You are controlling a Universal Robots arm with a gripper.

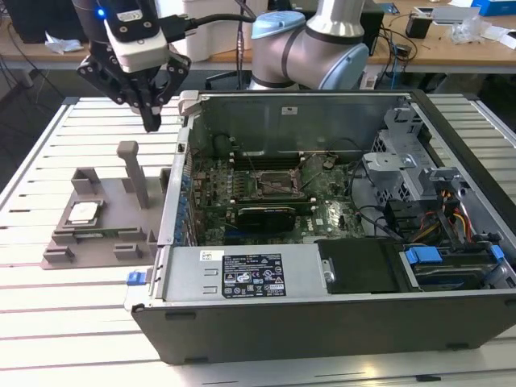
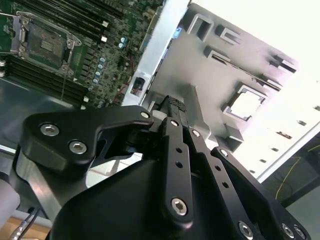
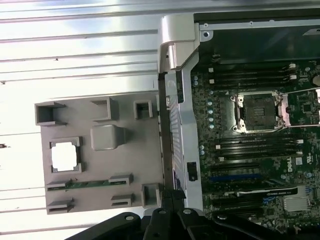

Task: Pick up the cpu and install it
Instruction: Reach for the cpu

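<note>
The gripper [image 2: 175,106], fingers together and empty, hangs above the post [image 1: 135,173] of the grey tray [image 1: 113,211]. The cpu [image 1: 83,213] lies in that tray's recess; well apart from the gripper.

My table [image 1: 48,322] is white, made of long ribbed slats, and light glares off it. Behind it runs a wooden desk [image 1: 451,50] strewn with cables [image 1: 393,42], a blue box [image 1: 493,6] and paper [image 1: 63,44]. The floor [image 1: 18,117], at the exterior view's left, is dark.
</note>
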